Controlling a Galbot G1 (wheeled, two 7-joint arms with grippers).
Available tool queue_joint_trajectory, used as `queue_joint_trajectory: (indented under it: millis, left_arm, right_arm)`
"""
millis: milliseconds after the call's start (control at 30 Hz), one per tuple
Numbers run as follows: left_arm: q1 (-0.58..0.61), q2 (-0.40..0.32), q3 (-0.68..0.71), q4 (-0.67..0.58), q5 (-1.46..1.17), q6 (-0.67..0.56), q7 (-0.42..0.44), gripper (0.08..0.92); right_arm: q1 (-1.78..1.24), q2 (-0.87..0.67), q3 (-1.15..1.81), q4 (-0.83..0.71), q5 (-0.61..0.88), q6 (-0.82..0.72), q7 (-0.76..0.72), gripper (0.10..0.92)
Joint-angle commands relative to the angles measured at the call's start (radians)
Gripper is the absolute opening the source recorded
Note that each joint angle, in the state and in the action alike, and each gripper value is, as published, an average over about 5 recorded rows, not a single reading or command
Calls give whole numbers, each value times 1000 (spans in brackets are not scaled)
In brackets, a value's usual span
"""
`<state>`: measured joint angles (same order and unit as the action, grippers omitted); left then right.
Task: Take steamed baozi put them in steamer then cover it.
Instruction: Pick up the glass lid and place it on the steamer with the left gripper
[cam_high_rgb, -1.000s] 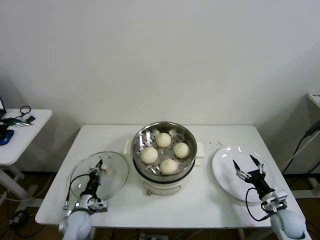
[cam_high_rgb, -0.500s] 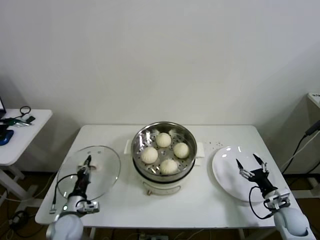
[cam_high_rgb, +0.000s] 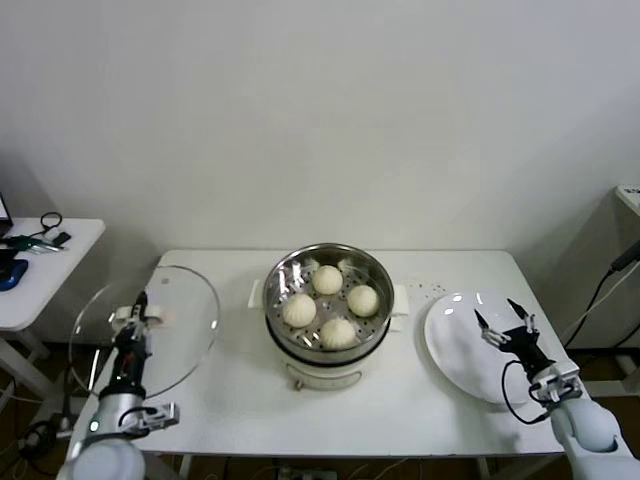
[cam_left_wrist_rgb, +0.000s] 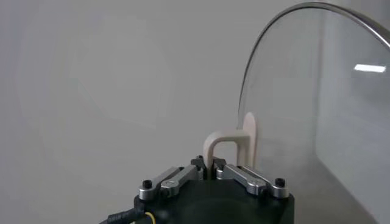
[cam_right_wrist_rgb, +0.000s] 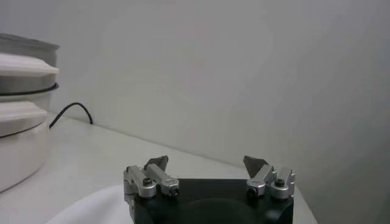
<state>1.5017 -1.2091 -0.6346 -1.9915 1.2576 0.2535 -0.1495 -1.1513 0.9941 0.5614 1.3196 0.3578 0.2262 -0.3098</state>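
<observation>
At the near left corner of the table (cam_high_rgb: 230, 400), the left gripper (cam_high_rgb: 128, 318) is clamping its fingers tight on the cream-white handle (cam_left_wrist_rgb: 234, 143) of the cover (cam_high_rgb: 145, 325). It is holding the glass lid up off the tabletop and tilted, partly overhanging the table's left edge; whether the lid's low rim is touching anything is hard to tell from the head view. At the near right, the right gripper (cam_high_rgb: 507, 320) is hovering over the white plate (cam_high_rgb: 455, 340) with its fingers spread wide and nothing between them. Beyond both, at the middle of the table, the steamer (cam_high_rgb: 328, 300) is sitting uncovered on its cream-white pot base (cam_high_rgb: 322, 372). Four steamed baozi (cam_high_rgb: 329, 305) are resting on its perforated floor, close together in a ring. Farther left, apart from the table, a small white side table (cam_high_rgb: 45, 265) is carrying some dark items that are too small to identify.
</observation>
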Motion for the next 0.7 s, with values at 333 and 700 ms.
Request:
queue_joint_trajectory:
  millis: [333, 700]
  left_arm:
    - [-277, 234, 442, -209, 37, 443, 314, 149]
    - [-508, 8, 670, -95, 269, 499, 580, 149]
  right_arm:
    - [102, -17, -114, -83, -14, 7, -7, 823]
    - [109, 5, -99, -105, -27, 14, -12, 823]
